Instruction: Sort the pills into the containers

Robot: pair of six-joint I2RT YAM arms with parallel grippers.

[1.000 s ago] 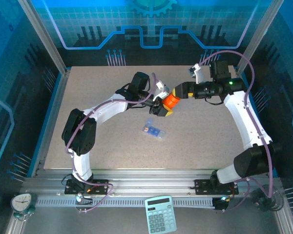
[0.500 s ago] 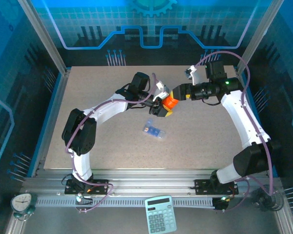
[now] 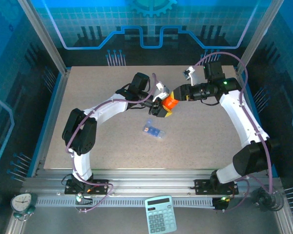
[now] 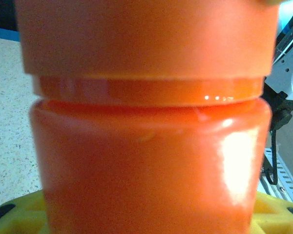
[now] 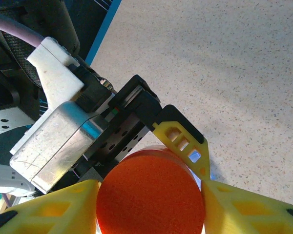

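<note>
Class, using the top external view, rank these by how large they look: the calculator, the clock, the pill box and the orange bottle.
1. calculator
2. clock
3. pill box and orange bottle: these look alike, and the bottle is partly hidden, so they are left unranked.

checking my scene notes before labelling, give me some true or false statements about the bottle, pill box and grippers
1. The left gripper holds the orange bottle by its body. True.
2. The cap lies loose on the table. False: it sits on the bottle, with the right gripper fingers pressed against both sides of it.
3. The pill box lies on the table, apart from both grippers. True.
4. The calculator sits beside the pill box. False: it rests on the near rail, off the tabletop.
</note>
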